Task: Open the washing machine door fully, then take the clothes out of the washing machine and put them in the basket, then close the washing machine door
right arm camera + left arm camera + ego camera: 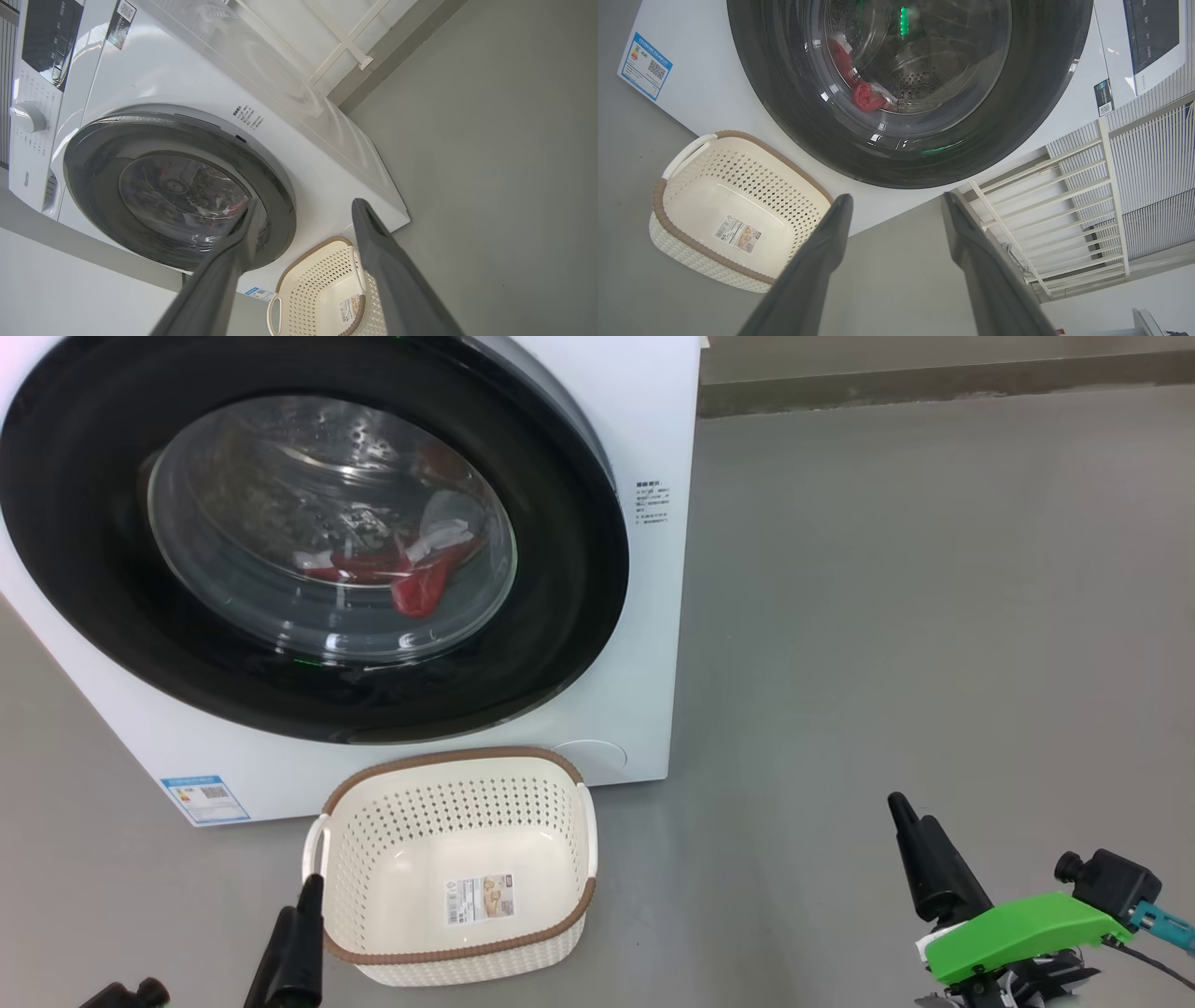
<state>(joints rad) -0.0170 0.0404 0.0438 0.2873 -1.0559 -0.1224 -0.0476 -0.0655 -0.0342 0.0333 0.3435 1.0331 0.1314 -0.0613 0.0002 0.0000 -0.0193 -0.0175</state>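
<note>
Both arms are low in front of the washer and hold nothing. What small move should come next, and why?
Probably raise the right gripper toward the right edge of the washing machine door. The door covers the opening, the clothes lie behind its glass, and the basket on the floor is empty. The gripper's fingers stand open and hold nothing, so it seems free to reach for that edge.

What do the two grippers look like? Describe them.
The left gripper and right gripper each have two long, dark, tapering fingers. Behind the right one sit a bright green cover, a black module and a teal plug on a black cable.
</note>
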